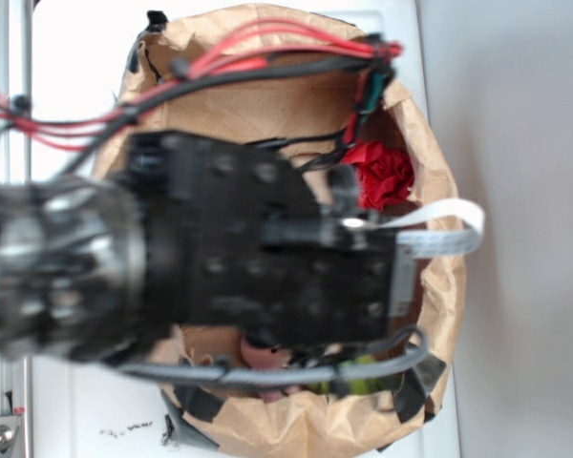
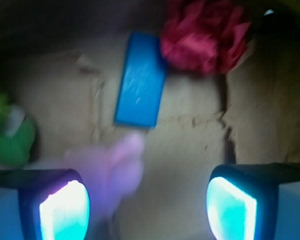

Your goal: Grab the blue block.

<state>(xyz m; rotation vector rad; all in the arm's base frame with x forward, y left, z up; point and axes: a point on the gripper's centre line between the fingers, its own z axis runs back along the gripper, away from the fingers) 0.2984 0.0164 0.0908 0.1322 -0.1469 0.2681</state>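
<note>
From the wrist view, at the far left edge sits a yellow-green plush toy [image 2: 7, 132], blurred, on the brown paper floor of the bag. Just right of it, low down, a soft pink plush toy [image 2: 115, 165] lies between the glowing left fingertip pad [image 2: 65, 210] and the flat bright blue rectangular block [image 2: 141, 80]. The block lies flat on the paper, a little tilted, its lower end close to the pink toy and its upper right corner touching or just beside the red ruffled ball [image 2: 202, 32]. The gripper [image 2: 147, 207] hangs above the floor with its jaws spread wide, the pink toy between them, the block well ahead of it.

From the overhead view, the black arm [image 1: 258, 248] covers most of the crumpled brown paper bag [image 1: 439, 286]; the block is hidden there.
</note>
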